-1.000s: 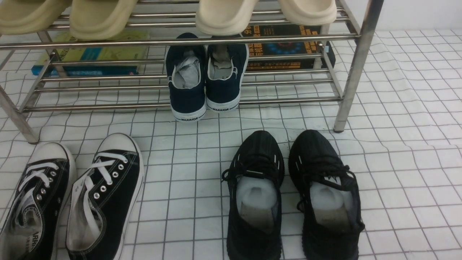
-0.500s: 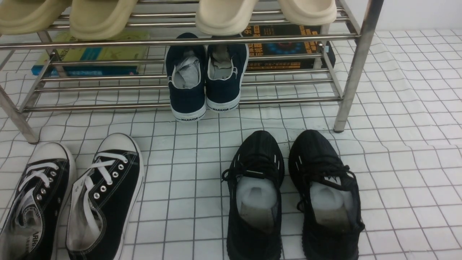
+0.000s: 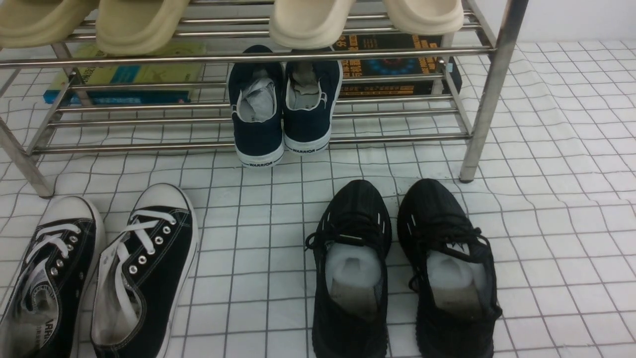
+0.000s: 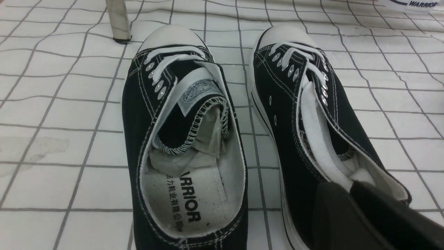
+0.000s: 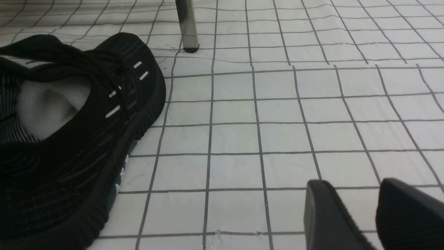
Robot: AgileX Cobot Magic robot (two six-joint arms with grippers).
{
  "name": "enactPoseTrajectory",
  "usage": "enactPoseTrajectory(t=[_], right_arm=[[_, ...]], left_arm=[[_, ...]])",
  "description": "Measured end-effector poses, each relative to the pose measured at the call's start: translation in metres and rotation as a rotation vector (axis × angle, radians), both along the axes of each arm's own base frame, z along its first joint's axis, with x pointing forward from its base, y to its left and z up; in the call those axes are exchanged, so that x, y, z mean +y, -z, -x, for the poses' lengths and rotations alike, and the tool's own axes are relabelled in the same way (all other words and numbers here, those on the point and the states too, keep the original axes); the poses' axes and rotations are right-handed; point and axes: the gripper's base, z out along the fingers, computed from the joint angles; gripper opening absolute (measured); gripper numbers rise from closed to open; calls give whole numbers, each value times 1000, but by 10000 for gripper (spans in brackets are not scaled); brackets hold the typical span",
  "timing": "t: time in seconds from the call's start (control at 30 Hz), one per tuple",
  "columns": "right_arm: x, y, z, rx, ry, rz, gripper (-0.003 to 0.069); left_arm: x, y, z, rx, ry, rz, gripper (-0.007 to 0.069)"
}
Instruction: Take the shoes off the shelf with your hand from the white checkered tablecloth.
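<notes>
The shoes, a black canvas pair with white laces and toe caps, stand on the white checkered tablecloth (image 3: 546, 223) in front of the shelf (image 3: 278, 52), at the near left: one shoe (image 3: 47, 278) and its mate (image 3: 144, 268). The left wrist view shows both, one (image 4: 166, 114) beside the other (image 4: 288, 97). My left gripper (image 4: 350, 185) sits at the heel opening of the second one, its jaws almost together across the collar. My right gripper (image 5: 352, 184) hovers open over bare cloth, holding nothing. Neither hand shows in the front view.
A navy WARRIOR pair (image 3: 283, 109) sits on the shelf's lower tier, heels toward me. Beige slippers (image 3: 308, 20) lie on the upper tier. Black knit running shoes (image 3: 402, 263) stand on the cloth at the near right. Books (image 3: 124, 74) lie behind the shelf. A shelf leg (image 5: 187, 24) stands beyond the right gripper.
</notes>
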Motion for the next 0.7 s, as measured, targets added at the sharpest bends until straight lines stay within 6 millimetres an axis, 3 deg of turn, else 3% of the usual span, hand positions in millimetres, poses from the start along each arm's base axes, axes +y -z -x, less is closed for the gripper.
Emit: enactPoseTrajectory(t=[0.7], right_arm=[[0,0,0,0,0,0,239]], left_arm=[[4,0,0,0,-75,-1,96]])
